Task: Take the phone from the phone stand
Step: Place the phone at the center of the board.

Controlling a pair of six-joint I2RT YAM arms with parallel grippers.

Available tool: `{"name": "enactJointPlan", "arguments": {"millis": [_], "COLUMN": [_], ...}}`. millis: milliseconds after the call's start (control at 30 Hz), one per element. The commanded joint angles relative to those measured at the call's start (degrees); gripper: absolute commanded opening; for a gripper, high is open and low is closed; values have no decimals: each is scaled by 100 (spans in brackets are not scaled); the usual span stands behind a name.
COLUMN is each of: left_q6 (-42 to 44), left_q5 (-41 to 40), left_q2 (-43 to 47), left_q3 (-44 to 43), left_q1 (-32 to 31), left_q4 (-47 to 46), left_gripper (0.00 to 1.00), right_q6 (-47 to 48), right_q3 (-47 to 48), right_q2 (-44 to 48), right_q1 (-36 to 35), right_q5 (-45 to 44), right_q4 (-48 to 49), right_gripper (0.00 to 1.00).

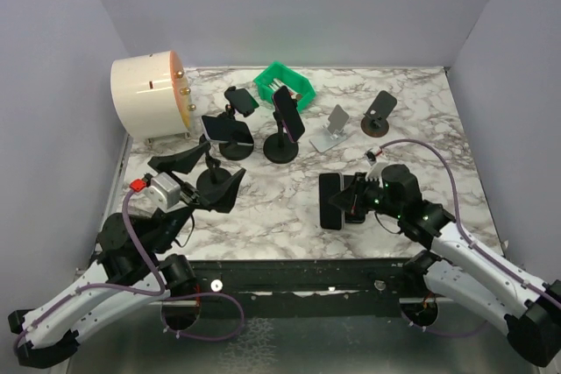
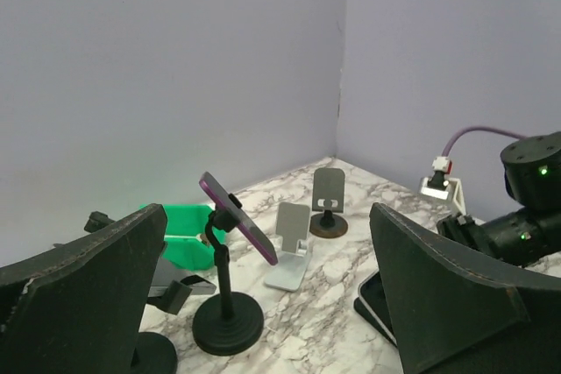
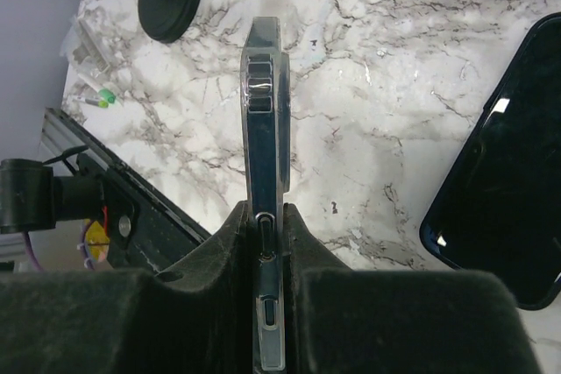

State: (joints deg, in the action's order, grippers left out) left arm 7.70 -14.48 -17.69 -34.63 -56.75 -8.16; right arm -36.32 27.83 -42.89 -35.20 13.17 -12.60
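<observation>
My right gripper (image 3: 263,209) is shut on a phone (image 3: 265,111) that I see edge-on, held low over the marble table near the front (image 1: 351,201). A second dark phone (image 3: 504,208) lies flat on the table beside it. My left gripper (image 1: 219,168) stands wide open with nothing between its fingers (image 2: 88,304). Ahead of it a purple-edged phone (image 2: 237,229) leans in a black pole stand (image 2: 226,326). The top view shows this phone (image 1: 289,113) on its stand (image 1: 281,150), and another phone (image 1: 226,127) on the black stand to its left (image 1: 235,148).
A silver folding stand (image 1: 331,129) and a dark round-based stand (image 1: 379,111) hold no phone at the back right. A green bin (image 1: 285,83) and a small stand with a phone (image 1: 241,98) sit at the back. A white drum (image 1: 149,94) is at the back left.
</observation>
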Motion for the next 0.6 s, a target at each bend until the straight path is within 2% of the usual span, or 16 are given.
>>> {"name": "enactJointPlan", "arguments": {"millis": [0,333,567], "left_q6": [-58,3,23], "left_q5": [-381,-436,-494], "left_q2": [245,269,276], "left_q3": [171,212,227], "left_q1": [-3,-3,-3], "left_q4": [-30,19,52], "left_gripper": [99,99,99], "right_q6": [-370,-701,-955], "right_q3": [-143,94,213], "right_q2": [-437,-1702,-2216], "right_q1": [-22,-43,-66], "right_q5": [118,283,6], "right_q4": [1157,2134,2079], "right_gripper": [0,0,0]}}
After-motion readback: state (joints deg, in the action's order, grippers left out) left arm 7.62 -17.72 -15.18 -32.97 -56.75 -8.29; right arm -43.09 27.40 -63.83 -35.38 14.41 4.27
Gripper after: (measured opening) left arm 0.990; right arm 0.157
